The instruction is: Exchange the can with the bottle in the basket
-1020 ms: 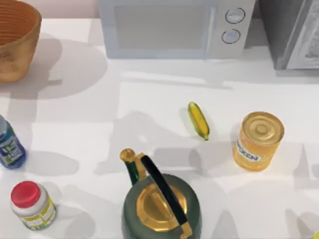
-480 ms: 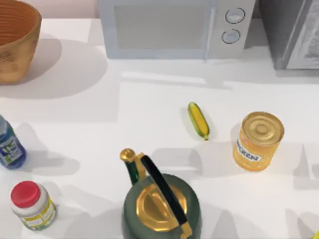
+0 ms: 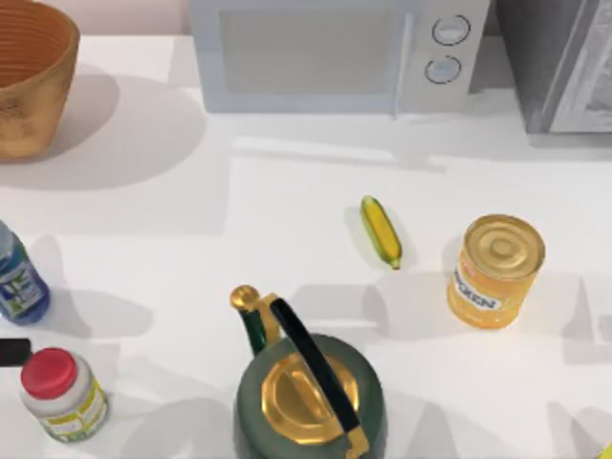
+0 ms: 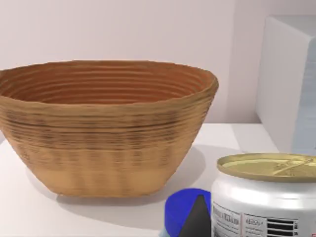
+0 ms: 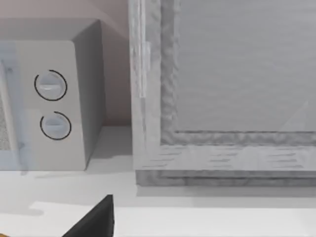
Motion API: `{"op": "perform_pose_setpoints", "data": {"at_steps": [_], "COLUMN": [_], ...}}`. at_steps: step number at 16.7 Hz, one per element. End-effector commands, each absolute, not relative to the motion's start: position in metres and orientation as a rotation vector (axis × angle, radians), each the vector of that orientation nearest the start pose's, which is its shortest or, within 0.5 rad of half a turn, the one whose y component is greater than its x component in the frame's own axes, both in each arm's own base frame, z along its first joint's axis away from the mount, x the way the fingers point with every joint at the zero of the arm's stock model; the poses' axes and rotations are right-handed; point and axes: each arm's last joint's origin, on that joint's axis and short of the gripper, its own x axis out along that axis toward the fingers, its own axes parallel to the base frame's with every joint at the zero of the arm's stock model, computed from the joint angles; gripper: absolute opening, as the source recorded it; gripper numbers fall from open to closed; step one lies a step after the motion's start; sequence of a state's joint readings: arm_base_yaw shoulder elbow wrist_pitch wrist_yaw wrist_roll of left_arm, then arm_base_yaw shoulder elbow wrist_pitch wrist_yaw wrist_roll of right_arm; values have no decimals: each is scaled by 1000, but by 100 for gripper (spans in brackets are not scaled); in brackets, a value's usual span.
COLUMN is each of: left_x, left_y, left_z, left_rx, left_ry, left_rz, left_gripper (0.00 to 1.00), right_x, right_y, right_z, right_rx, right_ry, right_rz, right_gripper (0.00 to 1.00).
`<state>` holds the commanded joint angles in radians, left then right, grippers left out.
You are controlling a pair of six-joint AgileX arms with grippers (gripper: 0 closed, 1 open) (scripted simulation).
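Left gripper (image 3: pixel 10 352) is seen at left table edge, between bottle (image 3: pixel 17 279) and jar (image 3: pixel 61 394); jaw state cannot be told. Basket (image 3: pixel 29 76) lies well beyond.

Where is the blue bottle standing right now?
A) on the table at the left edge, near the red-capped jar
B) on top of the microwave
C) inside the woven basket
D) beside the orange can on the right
A: in the top view the blue bottle stands on the white table at its left edge, just above the red-capped jar, well apart from the basket.
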<state>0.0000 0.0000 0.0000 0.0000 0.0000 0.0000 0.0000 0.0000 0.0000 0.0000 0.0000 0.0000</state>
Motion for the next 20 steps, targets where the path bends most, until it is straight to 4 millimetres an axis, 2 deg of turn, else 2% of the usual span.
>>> {"op": "perform_pose_setpoints", "data": {"at_steps": [5,7,12,14,16,18,20], "left_x": [106,107,122,139,166,201,242], "left_y": [-1,-2,-10,-17,-27,-40,-58], "left_z": [159,166,210,233,252,263,262], "left_rx": [2,2,5,7,9,10,8], "left_ry": [7,-3,-52,-65,-69,-64,-53], "left_rz": [4,-14,-185,-302,-438,-587,-741], "left_gripper": [0,0,0,0,0,0,0], "right_x": [106,106,106,106,106,106,106], "right_y": [-1,-1,-1,-1,-1,-1,-1], "right_z": [160,160,160,160,160,160,160], "right_rx": [0,0,0,0,0,0,0], "right_ry": [0,0,0,0,0,0,0], "right_rz": [0,0,0,0,0,0,0], "right_gripper": [100,100,100,100,100,100,100]}}
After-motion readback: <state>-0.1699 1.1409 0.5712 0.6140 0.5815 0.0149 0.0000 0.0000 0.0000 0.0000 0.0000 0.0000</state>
